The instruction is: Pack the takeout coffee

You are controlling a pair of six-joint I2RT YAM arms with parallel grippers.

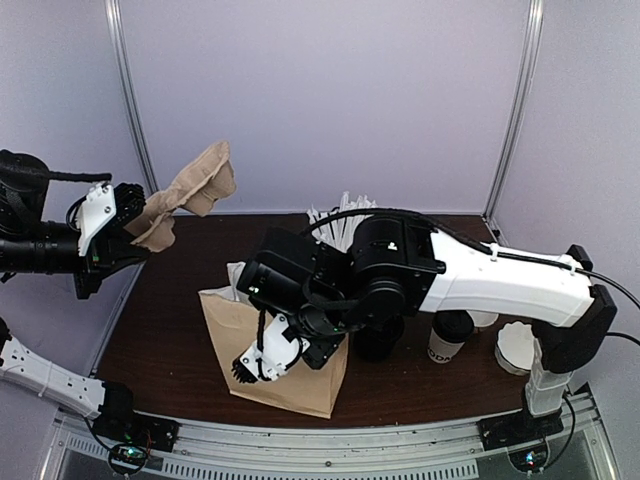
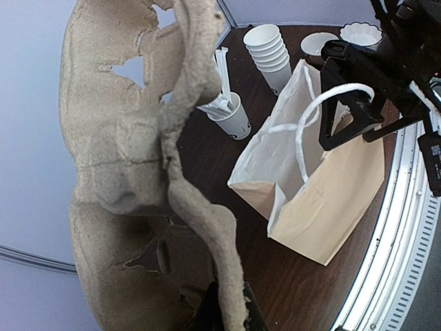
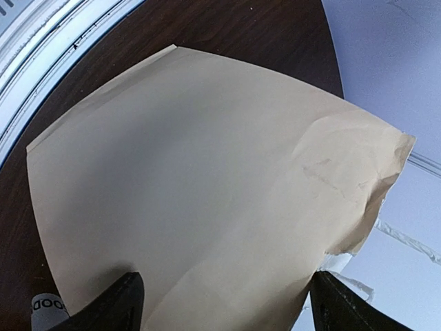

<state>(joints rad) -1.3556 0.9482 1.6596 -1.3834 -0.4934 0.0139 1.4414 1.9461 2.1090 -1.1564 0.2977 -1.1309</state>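
Takeout coffee (image 1: 448, 338), black dome lid on, stands upright on the dark worktop (image 1: 180, 330) at your right. It sits near a white bowl (image 1: 516, 346), partly under the right forearm and apart from the brown paper bag (image 1: 300, 385). Your right arm stretches across the worktop to that bag, which stands open and shows a white lining. The right arm's fingers (image 3: 103, 307) are spread wide against the bag's near face. The wrist view shows only tan paper between them, with nothing pinched. Your left arm is raised at the far left, and the left arm's fingers (image 1: 130, 210) are clamped on a molded pulp cup carrier (image 1: 195, 185). The carrier hangs clear above the worktop, crumpled and torn in places. Behind the bag, a lidless white cup of white sticks (image 2: 231, 117) and a stack of lidless white cups (image 2: 270, 45) stand toward the back edge. You cannot tell what the dark shape beneath the right arm is.
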